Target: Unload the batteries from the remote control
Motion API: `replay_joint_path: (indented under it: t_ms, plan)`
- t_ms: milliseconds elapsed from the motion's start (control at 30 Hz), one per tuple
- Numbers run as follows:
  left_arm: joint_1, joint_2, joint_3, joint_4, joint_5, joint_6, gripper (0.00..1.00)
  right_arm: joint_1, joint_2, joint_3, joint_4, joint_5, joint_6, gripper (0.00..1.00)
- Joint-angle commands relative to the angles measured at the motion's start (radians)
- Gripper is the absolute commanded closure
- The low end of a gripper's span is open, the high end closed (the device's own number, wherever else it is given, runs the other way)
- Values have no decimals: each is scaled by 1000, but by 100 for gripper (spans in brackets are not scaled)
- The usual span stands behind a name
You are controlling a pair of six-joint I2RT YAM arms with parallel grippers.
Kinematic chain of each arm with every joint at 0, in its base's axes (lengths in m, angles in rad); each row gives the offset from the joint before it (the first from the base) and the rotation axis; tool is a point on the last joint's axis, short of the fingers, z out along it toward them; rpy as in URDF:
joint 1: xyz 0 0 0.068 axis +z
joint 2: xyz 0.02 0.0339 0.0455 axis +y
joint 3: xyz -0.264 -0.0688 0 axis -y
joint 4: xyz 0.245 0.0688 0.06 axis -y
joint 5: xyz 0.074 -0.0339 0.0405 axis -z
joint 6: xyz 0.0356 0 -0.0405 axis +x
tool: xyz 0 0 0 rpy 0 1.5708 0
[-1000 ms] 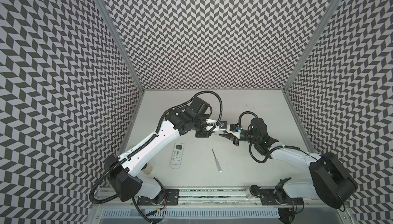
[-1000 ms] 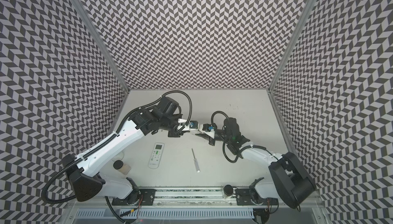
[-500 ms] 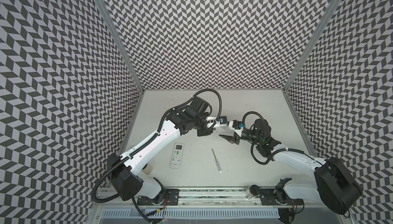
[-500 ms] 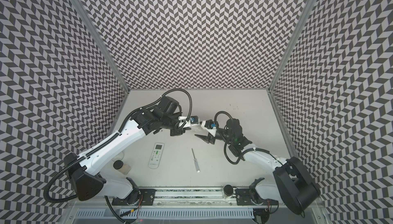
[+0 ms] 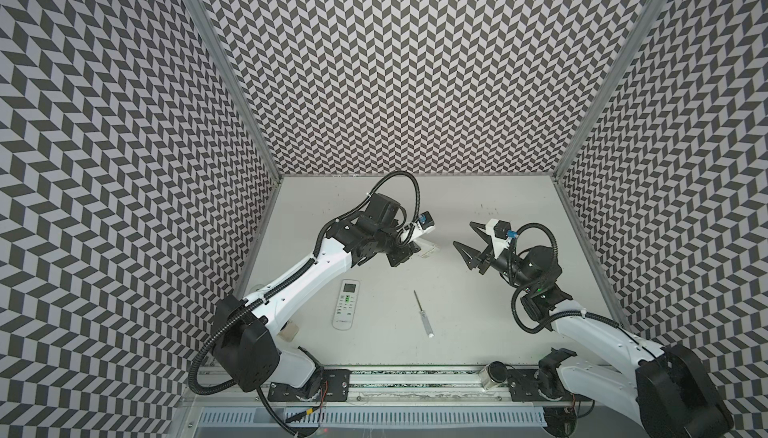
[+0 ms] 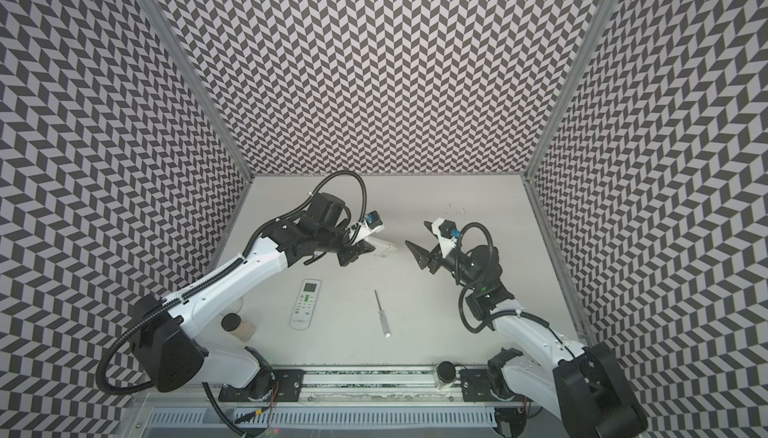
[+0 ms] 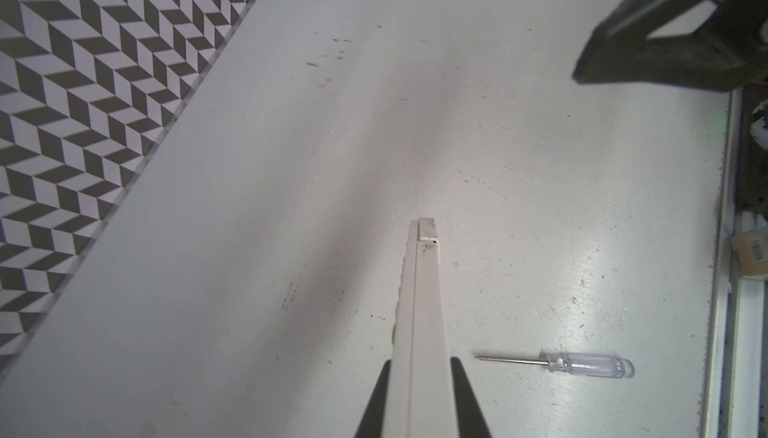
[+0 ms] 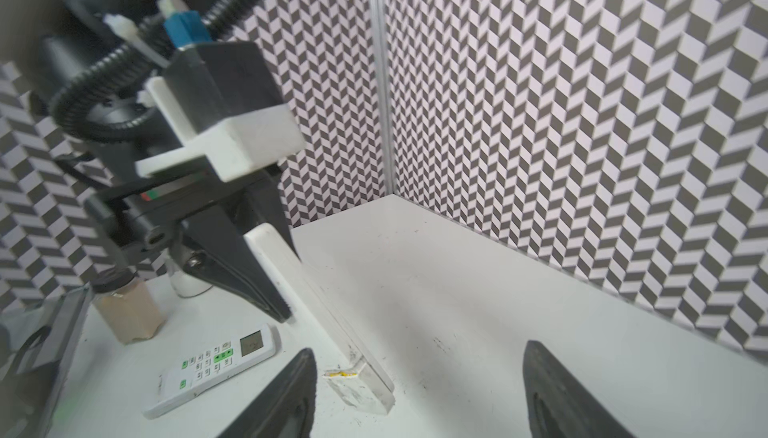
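Top views: scuffed white table (image 5: 457,332), chevron walls (image 5: 395,62) on 3 sides. The left gripper (image 5: 409,251) pinches the tilted held remote (image 5: 428,249). The right gripper (image 5: 463,234) is spread wide nearby, holding nothing. 2nd remote (image 5: 346,298) & screwdriver (image 5: 423,311) lie flat.
L wrist: held remote edge-on btw fingers (image 7: 469,407).
R wrist: batteries hidden; only a yellow sliver (image 8: 341,372) at its low end.

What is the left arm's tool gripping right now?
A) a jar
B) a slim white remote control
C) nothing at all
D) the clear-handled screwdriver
B: in the left wrist view the left tool has its fingers pressed on either side of a slim white remote control, while the screwdriver lies loose on the table.
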Motion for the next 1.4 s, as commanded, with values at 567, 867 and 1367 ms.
replay_joint_path:
  t_ms: [567, 867, 1367]
  plan:
    - [364, -136, -325, 635, 636, -687, 100, 1, 368, 164, 197, -233, 458, 33]
    - [371, -132, -325, 623, 627, -658, 100, 37, 480, 291, 178, -316, 511, 35]
    - [370, -118, -326, 650, 642, -689, 100, 85, 548, 347, 200, -305, 544, 42]
